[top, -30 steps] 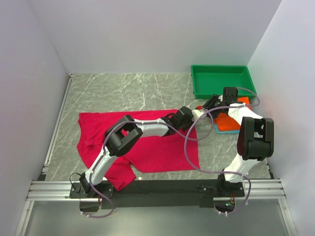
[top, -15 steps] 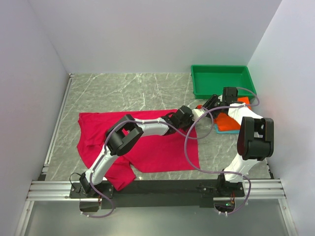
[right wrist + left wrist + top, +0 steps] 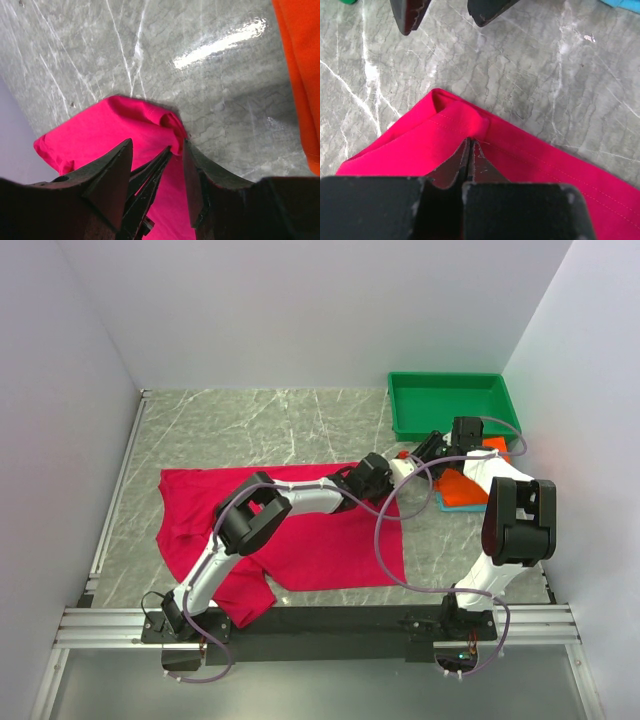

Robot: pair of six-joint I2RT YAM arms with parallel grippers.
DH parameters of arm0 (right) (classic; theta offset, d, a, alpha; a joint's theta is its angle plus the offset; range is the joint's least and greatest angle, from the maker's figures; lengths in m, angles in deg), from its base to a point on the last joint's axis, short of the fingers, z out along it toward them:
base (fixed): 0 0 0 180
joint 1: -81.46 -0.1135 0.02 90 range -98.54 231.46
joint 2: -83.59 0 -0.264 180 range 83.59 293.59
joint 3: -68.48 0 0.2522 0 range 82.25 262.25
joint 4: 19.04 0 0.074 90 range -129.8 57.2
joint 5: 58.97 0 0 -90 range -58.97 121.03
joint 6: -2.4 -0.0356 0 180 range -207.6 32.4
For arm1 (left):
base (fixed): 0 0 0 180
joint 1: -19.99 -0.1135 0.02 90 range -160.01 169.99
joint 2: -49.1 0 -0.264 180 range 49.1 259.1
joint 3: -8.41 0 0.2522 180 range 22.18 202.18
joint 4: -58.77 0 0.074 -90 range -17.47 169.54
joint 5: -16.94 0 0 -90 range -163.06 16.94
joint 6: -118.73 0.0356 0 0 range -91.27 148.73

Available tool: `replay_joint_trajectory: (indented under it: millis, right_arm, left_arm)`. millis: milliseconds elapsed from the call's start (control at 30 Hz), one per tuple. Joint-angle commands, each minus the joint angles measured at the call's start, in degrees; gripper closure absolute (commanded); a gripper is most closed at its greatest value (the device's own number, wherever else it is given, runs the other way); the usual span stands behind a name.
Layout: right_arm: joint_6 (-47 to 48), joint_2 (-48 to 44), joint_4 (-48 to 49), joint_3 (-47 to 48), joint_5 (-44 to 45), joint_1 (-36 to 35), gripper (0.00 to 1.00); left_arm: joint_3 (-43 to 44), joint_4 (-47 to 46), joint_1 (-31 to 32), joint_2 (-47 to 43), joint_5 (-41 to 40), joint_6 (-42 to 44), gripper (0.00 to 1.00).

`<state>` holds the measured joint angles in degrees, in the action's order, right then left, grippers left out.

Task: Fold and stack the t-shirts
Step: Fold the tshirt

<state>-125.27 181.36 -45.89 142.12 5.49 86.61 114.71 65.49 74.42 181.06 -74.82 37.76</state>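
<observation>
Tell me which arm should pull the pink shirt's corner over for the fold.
Left. The left gripper is shut on the corner of the crimson shirt, so it could likely start the fold at once. The right gripper stands open beside that corner, holding nothing.

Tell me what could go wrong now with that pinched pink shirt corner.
1. The left gripper is shut on only a small fold at a corner of the crimson shirt; the cloth may slip when lifted.
2. The right gripper stands open near the left's fingertips; closing may clash them.
3. The orange shirt lies close; a sweep might disturb it.
</observation>
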Motion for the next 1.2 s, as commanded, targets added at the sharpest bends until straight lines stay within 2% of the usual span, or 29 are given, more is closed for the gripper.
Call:
replay_joint_trajectory:
  millis: [0, 533, 733, 833, 967, 1167]
  right_arm:
    - [0.0, 0.9, 2.2, 0.4, -1.4, 0.0, 0.48]
    - [-1.1, 2.4, 3.8, 1.2, -2.8, -1.1, 0.49]
    - [-3.7, 3.8, 5.0, 1.8, -3.0, -2.5, 0.49]
    - [-6.4, 4.5, 6.7, 1.7, -3.9, -3.4, 0.45]
    - [-9.5, 5.7, 8.9, 1.4, -4.7, -4.9, 0.34]
    - [-11.7, 6.6, 12.6, 0.0, -6.1, -4.9, 0.32]
  left_arm:
    - [0.6, -1.8, -0.7, -1.8, 2.1, -2.2, 0.99]
    - [-4.2, -7.9, -6.2, -8.2, 7.8, -12.9, 0.99]
    - [-4.5, -8.5, -6.7, -8.8, 9.4, -13.7, 0.99]
    - [-4.4, -8.4, -6.7, -8.9, 9.4, -13.6, 0.99]
    - [-5.1, -9.1, -6.8, -9.9, 9.4, -13.6, 0.99]
    - [-7.4, -11.0, -7.2, -12.4, 9.2, -14.0, 0.99]
